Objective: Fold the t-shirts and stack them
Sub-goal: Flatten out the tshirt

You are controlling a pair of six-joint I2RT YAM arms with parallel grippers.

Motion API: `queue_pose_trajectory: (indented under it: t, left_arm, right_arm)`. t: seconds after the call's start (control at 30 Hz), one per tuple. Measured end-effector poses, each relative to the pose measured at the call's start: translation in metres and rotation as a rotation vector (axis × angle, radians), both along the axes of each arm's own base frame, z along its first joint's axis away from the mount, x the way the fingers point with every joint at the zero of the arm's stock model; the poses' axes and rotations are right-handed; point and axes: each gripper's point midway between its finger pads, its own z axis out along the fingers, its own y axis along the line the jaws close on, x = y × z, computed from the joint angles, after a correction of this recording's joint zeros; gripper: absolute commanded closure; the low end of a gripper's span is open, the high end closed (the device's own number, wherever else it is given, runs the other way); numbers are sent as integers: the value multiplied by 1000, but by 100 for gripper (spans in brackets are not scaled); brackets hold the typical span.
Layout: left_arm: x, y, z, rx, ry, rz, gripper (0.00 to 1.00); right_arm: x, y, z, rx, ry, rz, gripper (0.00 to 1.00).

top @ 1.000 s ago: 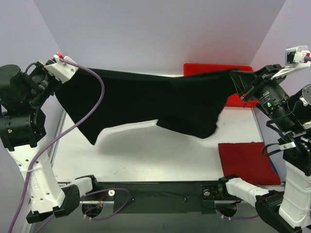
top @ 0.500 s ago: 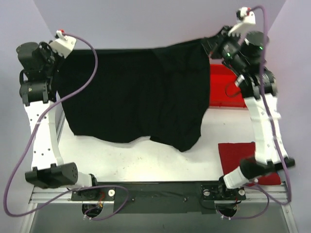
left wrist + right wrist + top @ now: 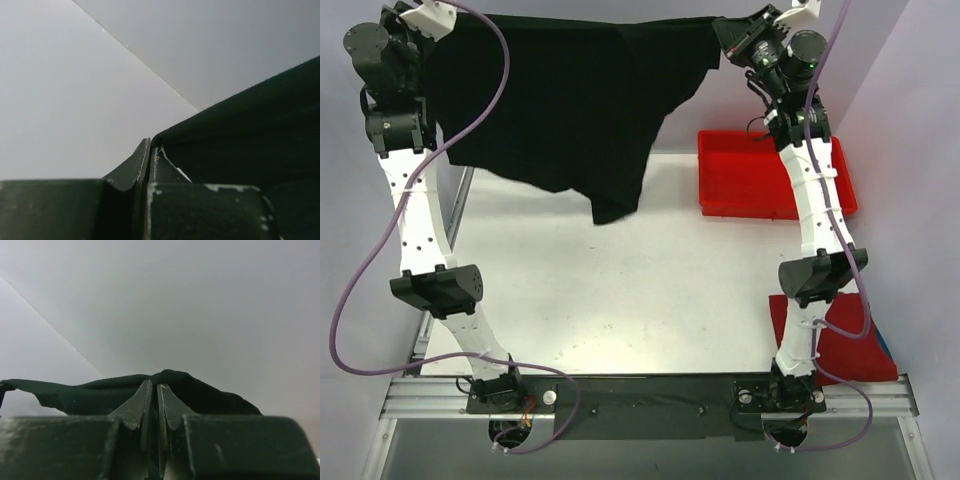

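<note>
The large black t-shirt (image 3: 570, 100) hangs stretched in the air between both raised arms, high above the table's far side, its lower edge dangling near the middle. My left gripper (image 3: 432, 30) is shut on its left top corner; the cloth (image 3: 240, 130) runs off to the right of the closed jaws. My right gripper (image 3: 725, 30) is shut on its right top corner, with cloth (image 3: 170, 382) bunched over the fingertips. The red t-shirt (image 3: 840, 340) lies folded on the table at the front right, partly behind the right arm.
A rigid red tray (image 3: 770, 175) stands at the back right of the white table (image 3: 620, 300). Grey walls rise behind and at both sides. Purple cables loop off both arms. The arm bases stand on a black rail at the near edge.
Both arms have swung back, carrying the raised black t-shirt from over the table to near the back wall. The shirt now hangs freely. The red t-shirt has not moved.
</note>
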Motion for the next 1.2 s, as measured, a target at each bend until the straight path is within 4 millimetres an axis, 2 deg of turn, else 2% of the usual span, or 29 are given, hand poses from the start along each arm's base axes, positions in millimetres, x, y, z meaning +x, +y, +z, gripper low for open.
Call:
queue_pose_trajectory:
  t: [0.07, 0.17, 0.27, 0.33, 0.43, 0.5, 0.6, 0.67, 0.7, 0.77, 0.8, 0.83, 0.9, 0.97, 1.03, 1.1, 1.2]
  left_arm:
    - [-1, -1, 3, 13, -3, -5, 100]
    - [-5, -5, -3, 34, 24, -23, 100]
    - [-14, -11, -31, 54, 115, -44, 100]
    - [-27, -15, -56, 80, 187, -62, 100]
    - [-57, -23, -99, 132, 322, -100, 100]
    - [-77, -26, -119, 161, 400, -114, 100]
    - [-122, -29, -168, 205, 578, -121, 100]
    - [-149, -26, -208, 233, 696, -104, 100]
    - [-165, -23, -237, 246, 782, -92, 100]
    - [-194, -18, -300, 263, 967, -79, 100]
    - [-211, -15, -336, 269, 1073, -75, 100]
    - [-233, -14, -381, 270, 1219, -85, 100]
    - [-273, -15, -444, 260, 1445, -115, 100]
    - [-309, -17, -480, 255, 1599, -138, 100]
    - [-333, -17, -500, 261, 1683, -135, 100]
    - [-346, -14, -507, 283, 1708, -112, 100]
    - [-358, -8, -513, 323, 1723, -73, 100]
  right_arm:
    - [-11, -4, 12, -7, -32, 4, 100]
    - [-38, -12, 15, -52, -36, 17, 100]
    - [-83, -17, 8, -113, -14, 47, 100]
    - [-123, -20, -12, -164, 18, 74, 100]
    - [-179, -20, -52, -250, 81, 112, 100]
    - [-216, -15, -91, -332, 151, 159, 100]
    - [-262, -2, -160, -455, 281, 277, 100]
    - [-293, 7, -220, -516, 412, 391, 100]
    - [-303, 10, -245, -534, 478, 433, 100]
    - [-328, 13, -311, -573, 657, 523, 100]
    - [-341, 14, -344, -591, 763, 562, 100]
    - [-354, 13, -375, -606, 867, 597, 100]
    - [-385, 12, -420, -632, 1052, 659, 100]
    - [-410, 14, -443, -667, 1161, 718, 100]
    - [-433, 18, -457, -716, 1239, 786, 100]
    - [-446, 21, -463, -741, 1279, 833, 100]
    - [-453, 19, -466, -746, 1321, 854, 100]
